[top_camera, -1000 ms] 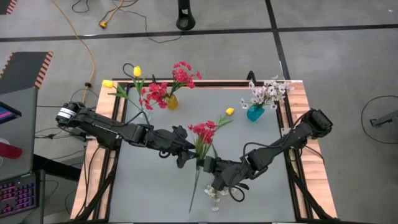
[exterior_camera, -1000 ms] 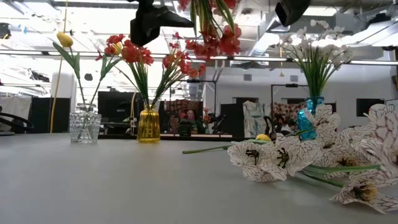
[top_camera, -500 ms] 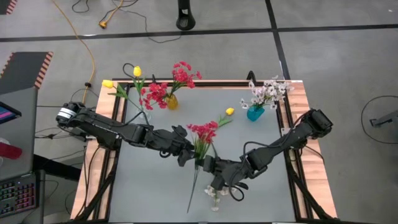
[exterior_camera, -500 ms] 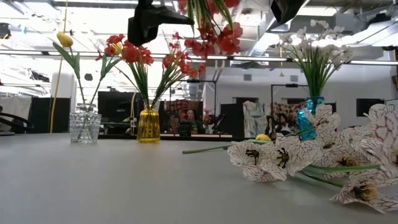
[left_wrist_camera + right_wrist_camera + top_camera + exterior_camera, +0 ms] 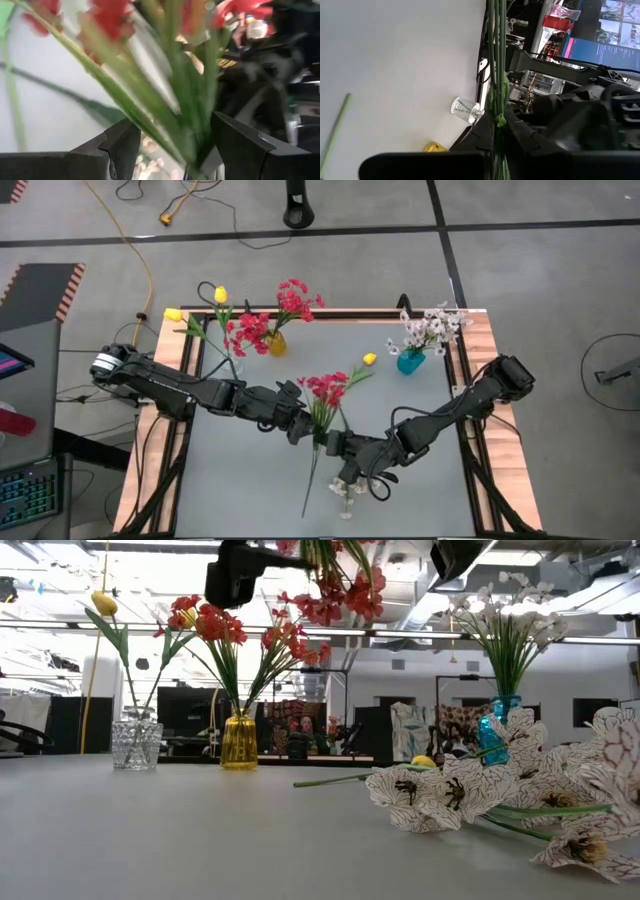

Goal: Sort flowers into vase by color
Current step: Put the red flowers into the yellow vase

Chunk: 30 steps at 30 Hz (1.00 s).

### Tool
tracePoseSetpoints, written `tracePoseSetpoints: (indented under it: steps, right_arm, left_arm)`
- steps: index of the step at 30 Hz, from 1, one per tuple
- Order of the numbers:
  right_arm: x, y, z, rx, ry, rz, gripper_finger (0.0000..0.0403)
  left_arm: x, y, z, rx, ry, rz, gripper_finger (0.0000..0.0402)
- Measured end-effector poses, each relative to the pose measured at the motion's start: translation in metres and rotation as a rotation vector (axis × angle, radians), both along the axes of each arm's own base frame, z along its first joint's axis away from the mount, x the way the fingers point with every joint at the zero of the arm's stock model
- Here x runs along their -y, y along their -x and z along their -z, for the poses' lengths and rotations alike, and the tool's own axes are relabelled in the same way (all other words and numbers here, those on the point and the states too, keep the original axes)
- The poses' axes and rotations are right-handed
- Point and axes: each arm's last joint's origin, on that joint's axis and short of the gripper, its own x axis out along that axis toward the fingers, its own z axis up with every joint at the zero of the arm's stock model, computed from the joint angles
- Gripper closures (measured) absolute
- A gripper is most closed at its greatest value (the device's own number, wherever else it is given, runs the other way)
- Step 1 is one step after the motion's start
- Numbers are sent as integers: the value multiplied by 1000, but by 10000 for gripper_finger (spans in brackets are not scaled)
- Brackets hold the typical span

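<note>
A red-blossomed spray with long green stems is held over the table's middle; its blossoms show at the top of the low view. My right gripper is shut on its stems. My left gripper is open, its fingers on either side of the same stems just below the blossoms; whether they touch I cannot tell. A white-blossomed spray lies on the table near the front. A yellow tulip lies on the table farther back. My right gripper pinches the bunched green stems between its two fingers, about midway along the spray's length. The fingers come from the table's right and lie across the stems. The spray is lifted clear, with blossoms toward the far edge and the stem end toward the near edge.
Three vases stand along the far edge. A clear glass vase holds yellow tulips, a yellow vase holds red sprays, and a blue vase holds white sprays. The white spray fills the low view's right foreground.
The red spray has risen a little in my right gripper, its blossoms higher in the low view. Its stem end has shifted slightly toward the table's left. My left gripper has edged closer to the stems.
</note>
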Motion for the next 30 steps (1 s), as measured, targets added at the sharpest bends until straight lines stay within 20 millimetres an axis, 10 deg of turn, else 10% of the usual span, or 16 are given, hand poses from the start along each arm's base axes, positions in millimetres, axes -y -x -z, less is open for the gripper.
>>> tracePoseSetpoints:
  steps: [8,30]
  right_arm:
    - [4,-2,0,0,0,11,352]
    - [8,-7,-5,66,-72,41,329]
  left_arm:
    - [0,-1,-2,28,-17,8,187]
    - [0,-1,-4,52,-112,24,382]
